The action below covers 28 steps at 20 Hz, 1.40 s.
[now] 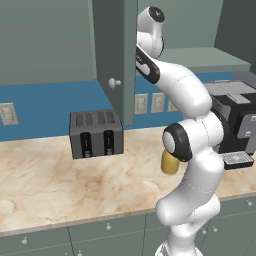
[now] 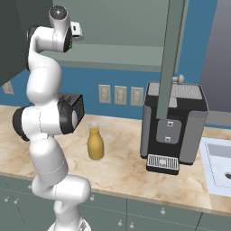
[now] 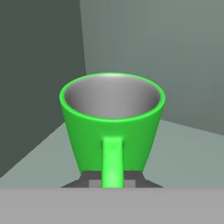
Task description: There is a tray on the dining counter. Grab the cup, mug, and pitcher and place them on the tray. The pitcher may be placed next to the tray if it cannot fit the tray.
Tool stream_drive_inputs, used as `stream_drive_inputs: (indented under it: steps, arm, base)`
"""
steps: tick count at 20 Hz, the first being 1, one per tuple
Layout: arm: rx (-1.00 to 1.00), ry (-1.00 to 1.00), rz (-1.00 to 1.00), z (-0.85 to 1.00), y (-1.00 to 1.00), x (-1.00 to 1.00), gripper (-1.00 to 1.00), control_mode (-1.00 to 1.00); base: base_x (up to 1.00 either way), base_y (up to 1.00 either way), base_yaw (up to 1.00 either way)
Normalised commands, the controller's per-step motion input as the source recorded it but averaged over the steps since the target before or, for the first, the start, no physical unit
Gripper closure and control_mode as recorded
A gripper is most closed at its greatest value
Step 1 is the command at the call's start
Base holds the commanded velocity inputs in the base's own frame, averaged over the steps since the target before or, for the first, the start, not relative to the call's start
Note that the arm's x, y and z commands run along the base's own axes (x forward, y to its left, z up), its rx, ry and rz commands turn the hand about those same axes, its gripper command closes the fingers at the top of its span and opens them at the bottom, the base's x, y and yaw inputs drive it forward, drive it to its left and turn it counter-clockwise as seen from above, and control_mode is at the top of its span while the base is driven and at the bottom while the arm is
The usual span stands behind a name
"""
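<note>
Left base view: white arm (image 1: 192, 150) rising from lower right, reaching up and back into an upper cabinet behind an open door (image 1: 116, 55); hand hidden by that door. On the marbled bench (image 1: 50, 185) a grey toaster (image 1: 96, 134) against the blue wall, well left of the arm. Amber pitcher (image 1: 170, 163) upright on the bench, mostly hidden behind the arm's elbow joint, lower body alone visible. Dark coffee machine (image 1: 237, 120) at the right edge of the bench. Right base view: arm from lower left, upper link bent up toward the cabinet shelf (image 2: 117, 54); hand end near the top left, tips not made out. Pitcher (image 2: 95, 142) upright on the bench (image 2: 122, 169), pale top, narrow neck, standing between the arm and the coffee machine (image 2: 173, 126), apart from both. Open cabinet door (image 2: 170, 58) seen edge-on in front of the machine. Sink (image 2: 219, 164) at the right edge. Hand view: bright green mug (image 3: 112, 124) upright on the grey-green cabinet shelf (image 3: 188, 153), close to the camera, grey inside, handle (image 3: 112, 162) facing the camera. Jaws (image 3: 112, 178) low in the view, one dark tip each side of the handle's base, drawn in close and pinching the handle. Dark side wall (image 3: 39, 74) of the cabinet to the left of the mug, paler back wall (image 3: 175, 57) behind it.
</note>
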Motion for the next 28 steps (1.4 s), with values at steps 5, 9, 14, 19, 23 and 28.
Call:
stream_drive_inputs:
  steps: [5,9,14,19,23,28]
  arm:
    - [0.0,0.0,0.0,0.0,0.0,0.0,1.0,-1.0]
    - [0.0,0.0,0.0,0.0,-0.09,-0.04,1.0,-1.0]
    - [0.0,-0.01,0.0,0.0,-0.29,-0.19,1.0,-1.0]
    - [0.0,-0.01,0.0,0.0,-0.33,-0.33,1.0,-1.0]
    - [0.0,-0.01,0.0,0.0,-0.38,-0.46,1.0,-1.0]
    - [0.0,0.0,0.0,0.0,-0.43,-0.66,1.0,-1.0]
  base:
    - [0.0,0.0,0.0]
    - [0.0,0.0,0.0]
    - [0.0,0.0,0.0]
    - [0.0,0.0,0.0]
    - [0.0,0.0,0.0]
    - [0.0,0.0,0.0]
